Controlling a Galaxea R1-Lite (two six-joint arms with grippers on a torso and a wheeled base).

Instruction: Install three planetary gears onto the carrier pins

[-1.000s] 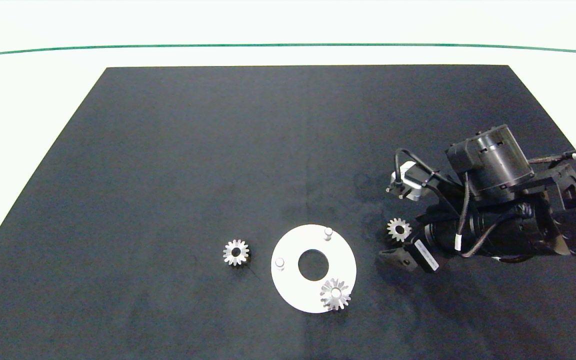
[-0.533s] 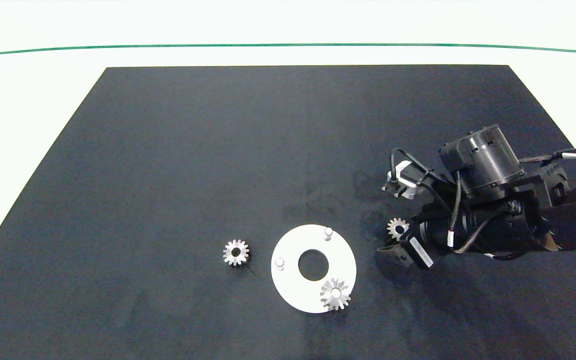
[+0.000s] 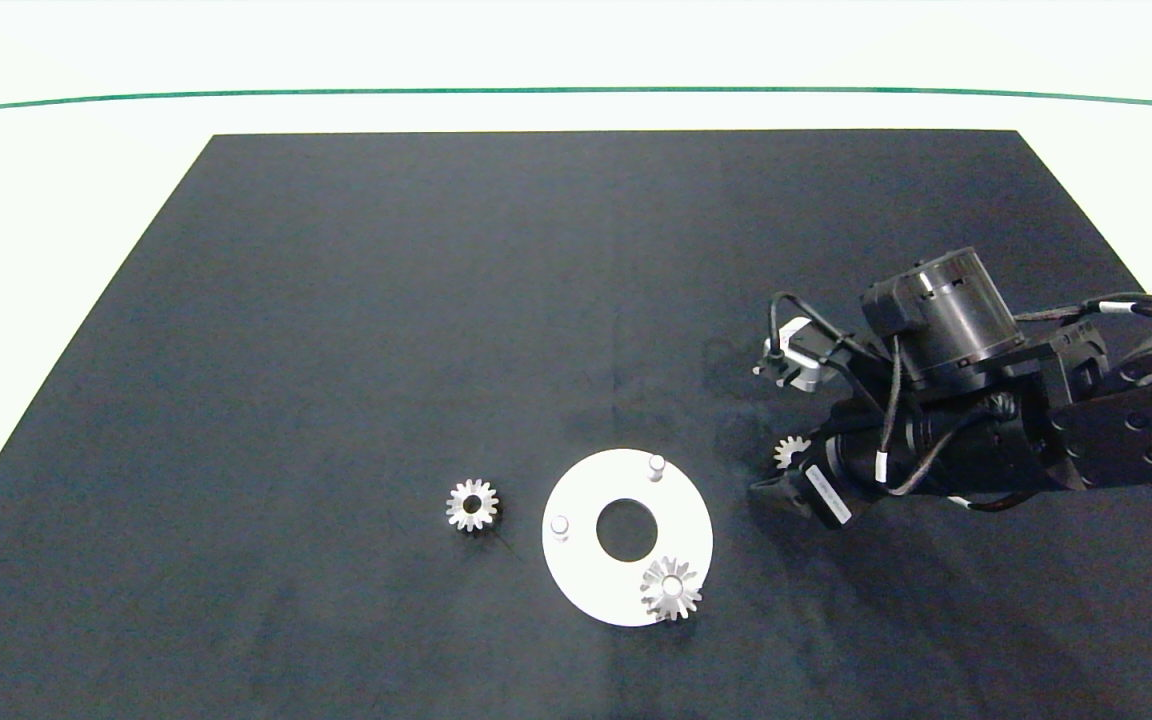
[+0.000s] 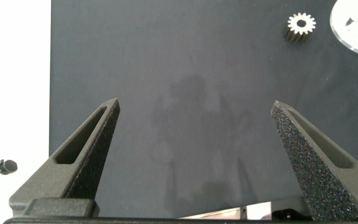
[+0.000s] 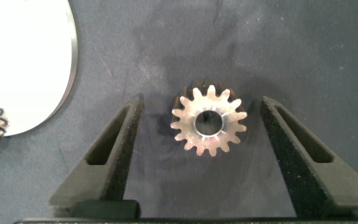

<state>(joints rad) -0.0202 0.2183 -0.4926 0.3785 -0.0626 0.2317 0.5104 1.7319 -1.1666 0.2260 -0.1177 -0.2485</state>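
Straddling a loose gear (image 5: pixel 209 121), the right claw (image 5: pixel 199 149) sat spread wide, fingers either side and clear of the teeth, gear flat on the dark worktop (image 3: pixel 436 300), hole up. From above, that gear (image 3: pixel 789 451) lay just right of the white disc (image 3: pixel 586 580), half hidden under the right arm, so this arm was nearer. One gear (image 3: pixel 671 588) sat on the near pin; two pins (image 3: pixel 655 465) (image 3: pixel 559 524) stood bare. Third gear (image 3: pixel 472 504) lay left of the disc. Left claw (image 4: pixel 197 155) hung spread, holding nothing, off to that side.
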